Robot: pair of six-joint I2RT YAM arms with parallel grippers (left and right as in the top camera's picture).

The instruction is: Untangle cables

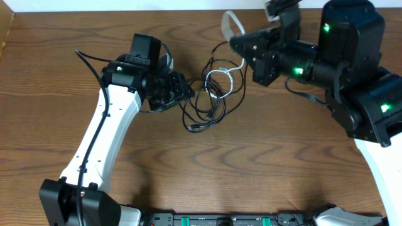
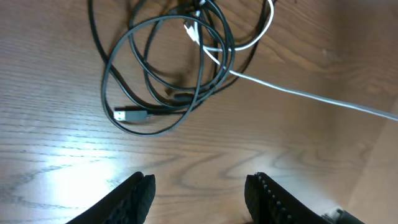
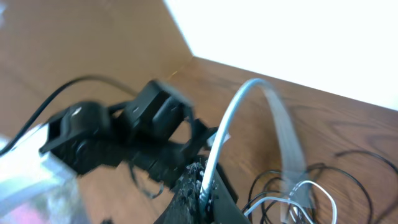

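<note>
The cables lie tangled at mid-table. Two black cables [image 1: 204, 103] loop over each other, and a black plug [image 2: 132, 115] lies at the near edge of the loops. A white cable [image 1: 231, 24] rises out of the tangle in an arc to my right gripper [image 1: 233, 43]. In the right wrist view that gripper [image 3: 205, 186] is shut on the white cable [image 3: 229, 115]. My left gripper [image 1: 182, 94] sits just left of the tangle. Its jaws [image 2: 199, 180] stand open over bare wood with nothing between them, and the white cable [image 2: 311, 94] runs off to the right ahead of them.
The right arm's black body [image 1: 339, 56] fills the back right of the table. The left arm's white link [image 1: 103, 138] slants across the front left. A thick black arm cable [image 1: 91, 59] curves behind the left wrist. A pale wall edge [image 3: 298, 37] lies beyond the table.
</note>
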